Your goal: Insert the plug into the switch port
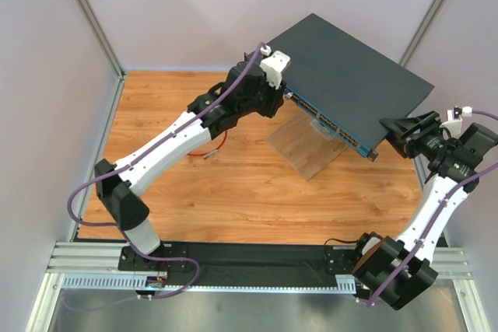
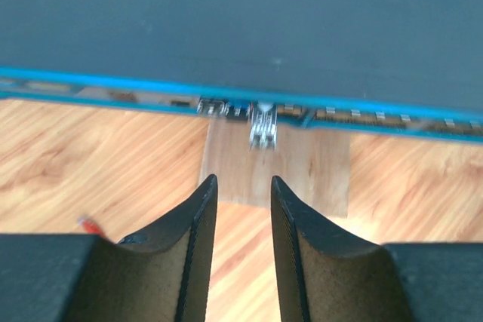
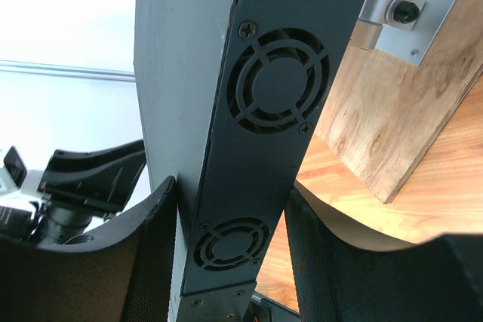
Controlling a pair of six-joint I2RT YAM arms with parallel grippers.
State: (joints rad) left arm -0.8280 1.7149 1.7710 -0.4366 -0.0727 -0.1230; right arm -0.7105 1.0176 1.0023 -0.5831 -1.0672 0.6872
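The switch (image 1: pixel 350 68), a flat dark box, rests tilted on a wooden stand (image 1: pixel 303 152). Its row of switch ports (image 1: pixel 323 118) faces my left gripper (image 1: pixel 284 97). In the left wrist view the left gripper (image 2: pixel 243 179) is open with nothing between its fingers. It is a short way back from the port row (image 2: pixel 362 115). A small silvery stub (image 2: pixel 263 130) sticks out of one port straight ahead. The plug's thin red cable (image 1: pixel 220 144) lies on the table under the left arm; a red bit (image 2: pixel 89 224) shows low left. My right gripper (image 3: pixel 230 186) is shut on the switch's fan end (image 3: pixel 275 81).
White enclosure walls stand close on the left, back and right. An aluminium rail (image 1: pixel 93 258) runs along the near edge by the arm bases. A metal bracket (image 3: pixel 400 9) is fixed to the wooden stand (image 3: pixel 392 126) under the switch.
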